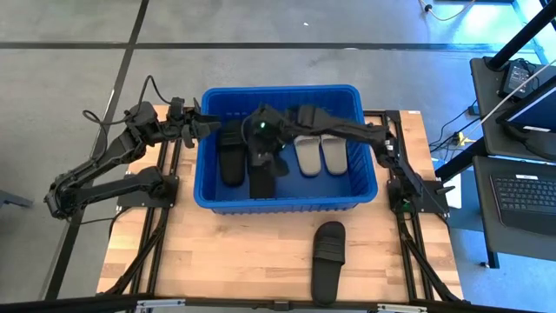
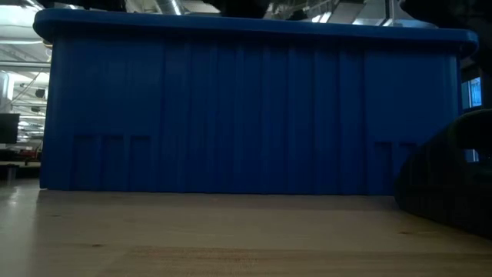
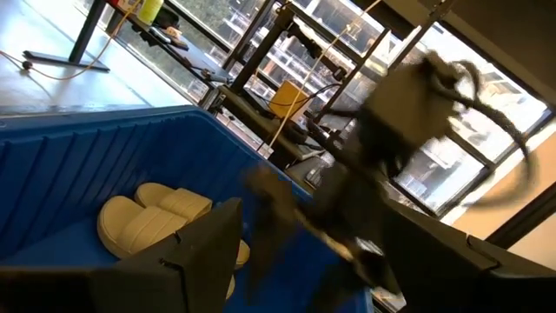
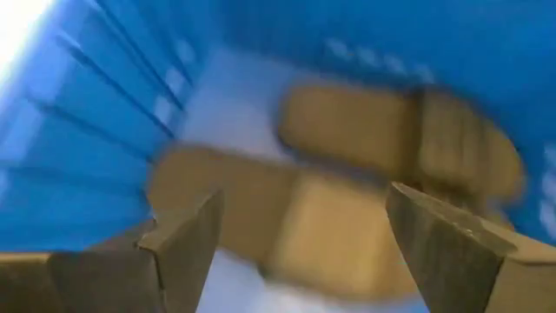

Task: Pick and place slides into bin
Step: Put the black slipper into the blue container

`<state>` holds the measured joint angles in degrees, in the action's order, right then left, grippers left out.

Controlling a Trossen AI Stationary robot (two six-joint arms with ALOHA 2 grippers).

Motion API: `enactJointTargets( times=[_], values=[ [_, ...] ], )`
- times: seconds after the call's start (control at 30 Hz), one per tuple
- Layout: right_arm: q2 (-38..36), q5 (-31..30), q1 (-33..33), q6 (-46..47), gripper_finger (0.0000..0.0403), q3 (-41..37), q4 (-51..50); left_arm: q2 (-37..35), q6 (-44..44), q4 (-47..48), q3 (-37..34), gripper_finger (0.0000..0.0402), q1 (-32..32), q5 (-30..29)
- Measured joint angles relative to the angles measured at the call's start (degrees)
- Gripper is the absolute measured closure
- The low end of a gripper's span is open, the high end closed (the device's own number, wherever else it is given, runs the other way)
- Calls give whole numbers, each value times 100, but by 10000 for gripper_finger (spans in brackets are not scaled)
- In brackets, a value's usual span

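Note:
The blue bin (image 1: 282, 202) stands mid-table, and its near wall fills the low view (image 2: 246, 115). Inside it lie black slides (image 1: 231, 161) at the left and two light grey slides (image 1: 319, 155) side by side at the right, which also show in the left wrist view (image 3: 148, 217). One black slide (image 1: 328, 259) lies on the table in front of the bin, and it also shows in the low view (image 2: 453, 177). My right gripper (image 4: 300, 235) is open and empty over the bin's left part (image 1: 261, 143), with blurred slides (image 4: 347, 200) below it. My left gripper (image 1: 208, 127) is open over the bin's left rim.
The bin takes up most of the table's far half. The bare wooden tabletop (image 1: 217, 261) stretches in front of it. Desks with a laptop (image 1: 526, 191) stand past the table's right edge. The right arm (image 3: 391, 156) shows close ahead in the left wrist view.

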<state>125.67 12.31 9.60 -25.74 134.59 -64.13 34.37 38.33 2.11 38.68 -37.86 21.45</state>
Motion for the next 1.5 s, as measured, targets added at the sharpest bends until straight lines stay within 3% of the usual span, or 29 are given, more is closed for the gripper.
enactJointTargets(
  times=[0.23,0.5,0.73,1.5],
  values=[
    [-131,-87,561,128,83,-352,-1268,-2,0,2,0,140,1,8],
    [-111,-86,682,440,83,-1892,-522,0,0,4,0,140,-1,7],
    [-111,-72,476,503,83,-2690,78,0,0,2,0,140,-1,7],
    [-111,235,245,625,83,-2765,728,-2,2,4,0,140,1,2]
  ],
)
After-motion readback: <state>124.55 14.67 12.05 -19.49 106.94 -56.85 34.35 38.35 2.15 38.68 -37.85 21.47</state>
